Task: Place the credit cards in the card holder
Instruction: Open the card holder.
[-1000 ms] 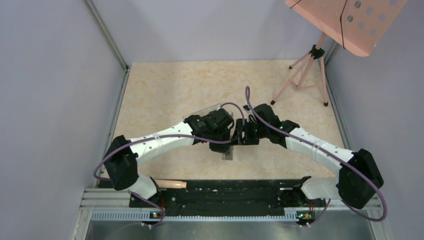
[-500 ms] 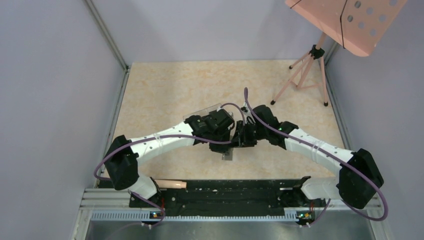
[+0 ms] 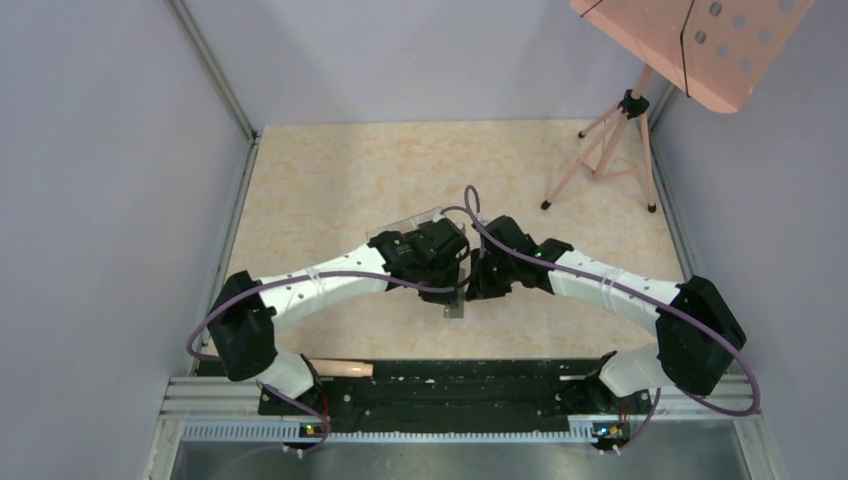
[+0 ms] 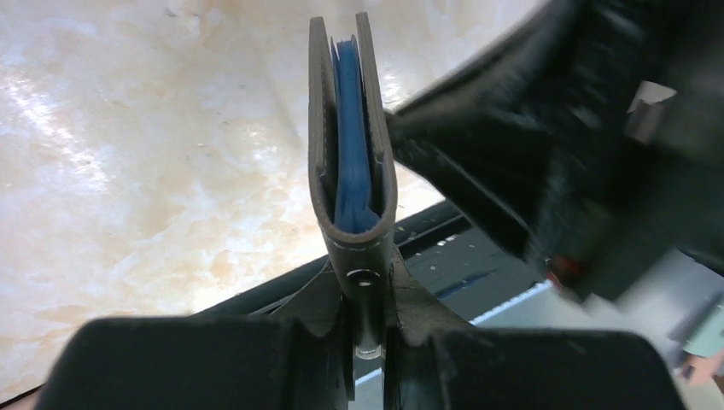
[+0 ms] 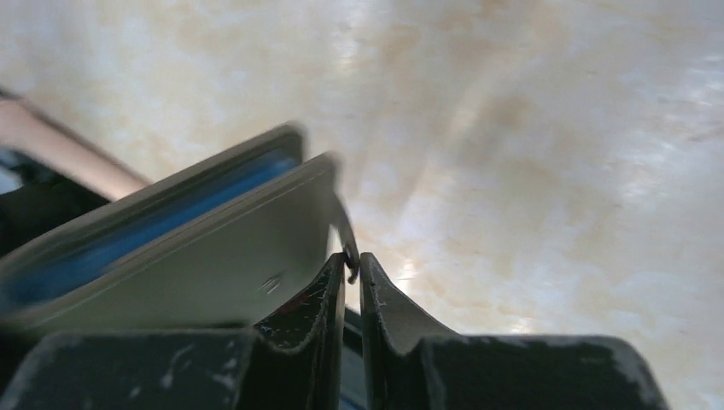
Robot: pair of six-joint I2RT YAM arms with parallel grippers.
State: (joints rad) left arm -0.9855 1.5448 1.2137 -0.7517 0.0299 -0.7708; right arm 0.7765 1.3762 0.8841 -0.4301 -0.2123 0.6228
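Card holder [image 4: 352, 184] pinched by left claw [image 4: 367, 295], right claw [image 5: 352, 272].

The wallet [image 4: 323, 154] is gray outside and blue inside, folded almost shut with just a narrow gap between the two halves. It's up in the air, edge-on in the left wrist view, pinched by its little snap tab.

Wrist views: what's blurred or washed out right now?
Left wrist: card holder sharp, right arm blurred, table glary. Right wrist: card holder soft, right pincer sharp, table washed by glare.
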